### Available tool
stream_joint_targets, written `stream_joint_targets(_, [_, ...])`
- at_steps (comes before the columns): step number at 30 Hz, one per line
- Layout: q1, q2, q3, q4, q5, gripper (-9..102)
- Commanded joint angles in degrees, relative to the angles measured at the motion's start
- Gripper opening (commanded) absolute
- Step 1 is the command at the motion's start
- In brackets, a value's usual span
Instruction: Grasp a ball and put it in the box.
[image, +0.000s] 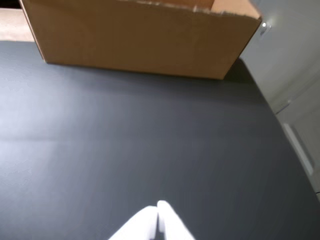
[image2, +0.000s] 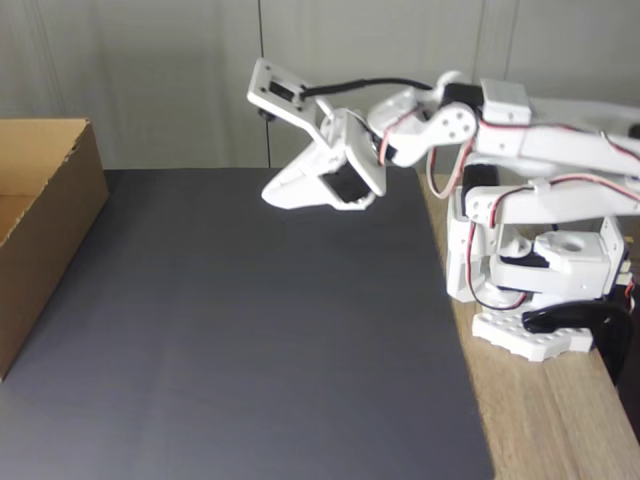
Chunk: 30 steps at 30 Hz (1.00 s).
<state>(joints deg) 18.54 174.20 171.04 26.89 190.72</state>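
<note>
The brown cardboard box stands at the far side of the dark mat in the wrist view, and at the left edge in the fixed view. My white gripper hangs above the mat's far right part in the fixed view, well away from the box. Its two fingertips meet at the bottom of the wrist view with nothing between them. The ball is out of view.
A dark grey mat covers the table. Bare wooden tabletop runs along its right side, where the arm's white base stands. Grey panels rise behind the table.
</note>
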Motion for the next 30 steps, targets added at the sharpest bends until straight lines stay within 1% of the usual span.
stream_joint_targets(1, [-0.53, 4.75, 2.11, 0.35, -0.53, 0])
stream_joint_targets(3, [-0.53, 5.01, 3.25, 1.05, -0.53, 0])
stream_joint_targets(11, [-0.44, 5.1, 9.23, -0.44, -0.53, 0])
stream_joint_targets(15, [-0.97, 2.81, 9.32, 4.83, -0.44, 0])
stream_joint_targets(19, [-2.46, 1.93, 9.32, 14.85, -0.35, 0])
stream_joint_targets(23, [-3.25, 3.25, 9.32, 23.12, -0.09, 0])
stream_joint_targets(30, [-3.34, 5.19, 9.32, 32.96, 1.05, 0])
